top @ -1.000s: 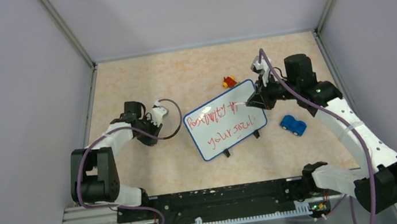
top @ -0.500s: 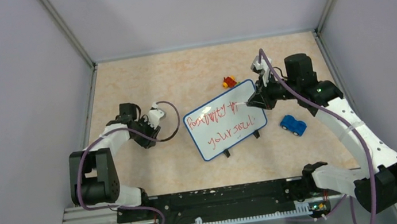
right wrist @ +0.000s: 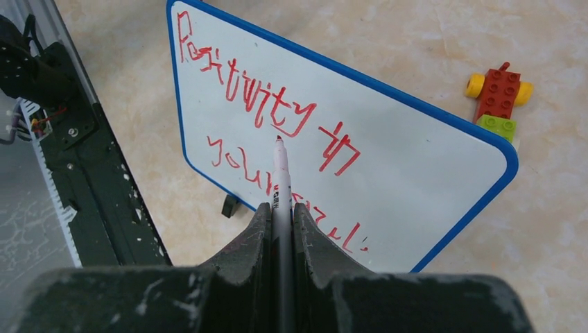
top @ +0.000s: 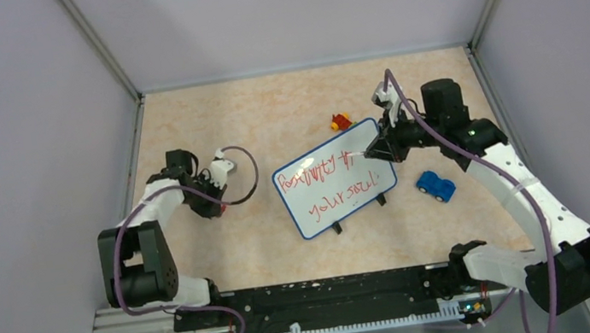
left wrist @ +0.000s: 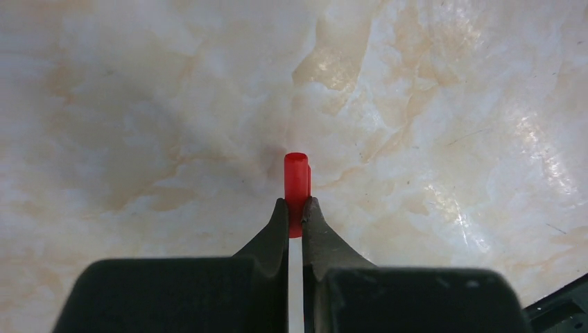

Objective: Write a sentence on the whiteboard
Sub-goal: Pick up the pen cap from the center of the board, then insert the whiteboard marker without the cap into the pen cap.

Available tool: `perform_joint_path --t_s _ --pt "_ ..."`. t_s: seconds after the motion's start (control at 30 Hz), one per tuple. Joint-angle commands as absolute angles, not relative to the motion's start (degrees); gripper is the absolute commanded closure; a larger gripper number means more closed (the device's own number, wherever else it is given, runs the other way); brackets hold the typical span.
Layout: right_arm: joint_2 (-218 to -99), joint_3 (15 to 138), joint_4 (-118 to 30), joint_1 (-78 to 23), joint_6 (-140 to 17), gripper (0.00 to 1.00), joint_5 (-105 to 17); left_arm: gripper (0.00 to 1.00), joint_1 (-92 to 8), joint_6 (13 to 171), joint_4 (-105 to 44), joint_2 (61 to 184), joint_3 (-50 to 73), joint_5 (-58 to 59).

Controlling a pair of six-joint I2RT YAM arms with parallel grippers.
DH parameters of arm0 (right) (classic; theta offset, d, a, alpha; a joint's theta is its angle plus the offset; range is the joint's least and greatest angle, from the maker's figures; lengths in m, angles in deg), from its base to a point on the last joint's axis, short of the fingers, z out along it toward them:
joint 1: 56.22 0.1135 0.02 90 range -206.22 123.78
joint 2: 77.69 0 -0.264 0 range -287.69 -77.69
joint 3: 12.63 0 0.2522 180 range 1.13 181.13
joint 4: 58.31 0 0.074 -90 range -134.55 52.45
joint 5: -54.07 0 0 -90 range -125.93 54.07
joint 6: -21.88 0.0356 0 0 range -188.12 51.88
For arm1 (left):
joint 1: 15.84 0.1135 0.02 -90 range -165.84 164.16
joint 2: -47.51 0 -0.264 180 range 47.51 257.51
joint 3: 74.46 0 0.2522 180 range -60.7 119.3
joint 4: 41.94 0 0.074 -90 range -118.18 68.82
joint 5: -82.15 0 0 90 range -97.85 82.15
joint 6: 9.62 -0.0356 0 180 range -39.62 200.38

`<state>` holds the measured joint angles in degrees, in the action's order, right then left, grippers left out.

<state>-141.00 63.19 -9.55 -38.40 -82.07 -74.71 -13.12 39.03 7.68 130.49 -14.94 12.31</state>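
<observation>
The right gripper (right wrist: pixel 281 208) is shut tight on the marker (right wrist: pixel 279 166) at the whiteboard (right wrist: pixel 430 180), where the sentence (right wrist: pixel 270 111) looks finished, so recapping with the red cap (left wrist: pixel 297 177) pinched in the left gripper (left wrist: pixel 295 208) is judged next.

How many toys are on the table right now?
2: a blue toy car right of the whiteboard, a red-and-yellow brick toy beyond its far corner. Others may be hidden.

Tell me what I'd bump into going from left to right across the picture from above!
left gripper → whiteboard → blue toy car
</observation>
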Motion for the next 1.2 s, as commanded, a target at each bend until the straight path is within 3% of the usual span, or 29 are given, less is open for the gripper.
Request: perform_joint_path --t_s 0.0,0.3,0.47,0.8,1.17 --pt "-140.47 63.89 -15.47 -38.89 -77.92 1.0 -79.2 1.0 -12.72 38.59 15.71 125.82 -5.84 16.95" --pt "-142.69 66.32 -16.76 -38.95 -72.31 1.0 -85.2 1.0 -14.09 39.03 30.26 125.8 23.4 28.47" --pt "-142.73 65.52 -20.16 -39.05 -68.6 1.0 -89.8 1.0 -27.45 41.95 32.63 125.49 32.17 27.56" --pt "-140.88 60.81 -25.7 -40.51 -60.82 1.0 -98.38 1.0 -50.27 44.34 35.0 126.57 33.36 27.18" --pt "-141.04 59.58 -27.31 -39.07 -57.55 1.0 -100.45 1.0 -58.5 47.92 32.11 127.45 28.91 21.01"
